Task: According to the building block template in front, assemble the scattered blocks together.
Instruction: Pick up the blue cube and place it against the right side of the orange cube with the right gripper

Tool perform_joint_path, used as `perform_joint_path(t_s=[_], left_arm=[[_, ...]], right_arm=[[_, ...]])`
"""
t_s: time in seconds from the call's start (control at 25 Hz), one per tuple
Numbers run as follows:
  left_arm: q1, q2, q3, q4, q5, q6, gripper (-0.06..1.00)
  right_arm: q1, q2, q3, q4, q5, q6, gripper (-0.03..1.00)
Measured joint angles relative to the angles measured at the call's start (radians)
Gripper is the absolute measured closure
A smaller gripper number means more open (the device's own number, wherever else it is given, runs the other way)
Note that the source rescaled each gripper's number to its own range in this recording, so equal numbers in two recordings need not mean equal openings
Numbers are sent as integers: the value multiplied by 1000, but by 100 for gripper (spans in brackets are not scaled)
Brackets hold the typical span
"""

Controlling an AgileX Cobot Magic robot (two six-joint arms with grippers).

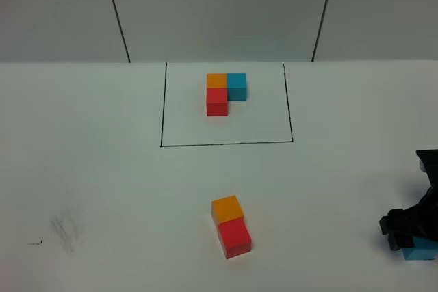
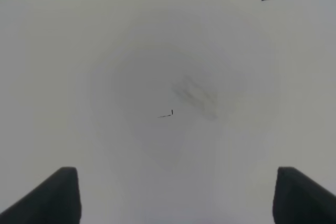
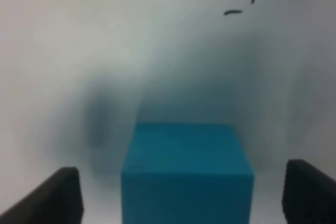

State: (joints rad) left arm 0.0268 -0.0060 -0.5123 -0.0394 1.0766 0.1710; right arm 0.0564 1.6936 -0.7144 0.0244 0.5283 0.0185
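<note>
Right pincer (image 3: 184, 184) stands apart astride the half-hidden blue cube (image 3: 186, 150); left pincer (image 2: 176, 192) apart.

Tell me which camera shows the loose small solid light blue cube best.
The right wrist view: the light blue cube fills the foreground between the right gripper's open fingers. The exterior high view shows only a sliver of it under that gripper. The left wrist view misses it.

No text, label, brand, number or sign can be read on anything here.
</note>
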Motion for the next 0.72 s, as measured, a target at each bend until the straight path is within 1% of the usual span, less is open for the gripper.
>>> perform_joint_path(t_s=[0.28, 0.56, 0.64, 0.72], left_arm=[[0, 0, 0, 0, 0, 0, -4], [0, 0, 0, 0, 0, 0, -4], [0, 0, 0, 0, 0, 0, -4], [0, 0, 0, 0, 0, 0, -4]], right_arm=[[-1, 0, 0, 0, 30, 0, 38], [-1, 0, 0, 0, 33, 0, 38], [-1, 0, 0, 0, 33, -1, 41], [-1, 0, 0, 0, 33, -1, 48]])
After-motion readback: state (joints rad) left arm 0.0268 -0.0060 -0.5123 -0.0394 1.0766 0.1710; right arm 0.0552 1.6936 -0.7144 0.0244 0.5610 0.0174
